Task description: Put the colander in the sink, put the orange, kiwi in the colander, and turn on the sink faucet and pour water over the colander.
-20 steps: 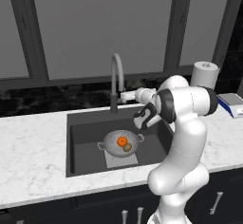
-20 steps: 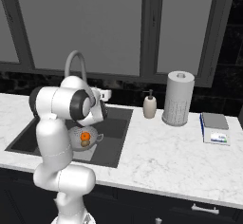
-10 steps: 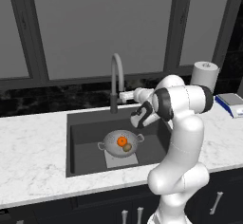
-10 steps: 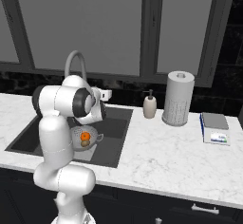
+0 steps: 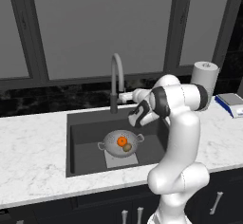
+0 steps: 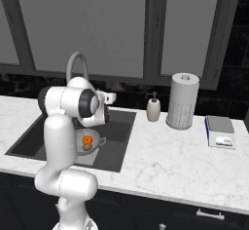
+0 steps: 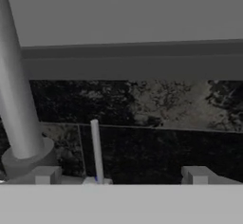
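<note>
The colander [image 5: 114, 144] [image 6: 96, 138] stands on the floor of the sink [image 5: 85, 119] [image 6: 121, 122]. Inside it lie the orange [image 5: 122, 141] [image 6: 87, 139] and the kiwi [image 5: 127, 147] [image 6: 86, 147], touching each other. Behind the basin rises the sink faucet [image 5: 116, 78] [image 6: 78, 63] [image 7: 16, 104]. My gripper [image 5: 124, 96] [image 6: 111, 97] [image 7: 121, 175] is open, held level at the faucet's lower stem, above the sink's back edge. In the hand view the thin lever [image 7: 96, 147] stands upright between the fingertips [image 7: 47, 174], nearer the left one. No water is seen running.
On the counter to the right are a white soap dispenser [image 6: 153, 109], a paper towel roll [image 6: 183, 100] [image 5: 205, 76] and a small flat scale [image 6: 221, 129] [image 5: 230, 102]. A black backsplash and dark window frames rise close behind the faucet.
The hand has crept slightly toward the faucet's stem. The colander and the fruit have not moved, and the jaws stay open.
</note>
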Controlling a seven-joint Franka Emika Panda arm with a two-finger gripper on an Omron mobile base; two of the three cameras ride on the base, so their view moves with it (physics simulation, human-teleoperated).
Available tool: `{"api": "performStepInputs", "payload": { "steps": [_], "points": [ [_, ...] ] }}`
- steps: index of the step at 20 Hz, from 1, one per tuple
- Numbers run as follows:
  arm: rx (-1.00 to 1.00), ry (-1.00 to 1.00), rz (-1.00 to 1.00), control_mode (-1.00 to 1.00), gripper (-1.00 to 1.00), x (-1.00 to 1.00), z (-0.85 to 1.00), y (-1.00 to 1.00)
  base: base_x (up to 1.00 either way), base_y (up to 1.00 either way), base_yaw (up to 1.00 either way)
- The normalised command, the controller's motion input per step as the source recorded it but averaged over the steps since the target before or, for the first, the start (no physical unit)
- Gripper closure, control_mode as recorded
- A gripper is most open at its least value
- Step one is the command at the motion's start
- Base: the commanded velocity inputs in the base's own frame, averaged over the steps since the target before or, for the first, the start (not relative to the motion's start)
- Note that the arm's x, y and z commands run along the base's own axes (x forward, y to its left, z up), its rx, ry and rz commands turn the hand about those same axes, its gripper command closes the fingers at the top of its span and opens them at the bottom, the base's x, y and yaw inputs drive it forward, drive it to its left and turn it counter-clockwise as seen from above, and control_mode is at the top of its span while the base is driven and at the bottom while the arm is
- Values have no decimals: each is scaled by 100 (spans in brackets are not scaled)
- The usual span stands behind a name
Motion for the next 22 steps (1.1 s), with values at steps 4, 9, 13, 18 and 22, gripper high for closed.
{"api": "performStepInputs", "payload": {
  "steps": [4,9,13,18,22],
  "points": [
    [5,-25,3,-100,-100,15,-74,-1,0,0,0],
    [9,-22,5,-100,-100,18,-66,0,0,0,0],
    [0,-26,0,-100,-100,14,-78,-12,0,0,0],
    [1,-26,1,-100,-100,20,-76,-10,0,0,0],
    [7,-19,4,-100,-100,26,-75,0,0,0,0]
  ]
}}
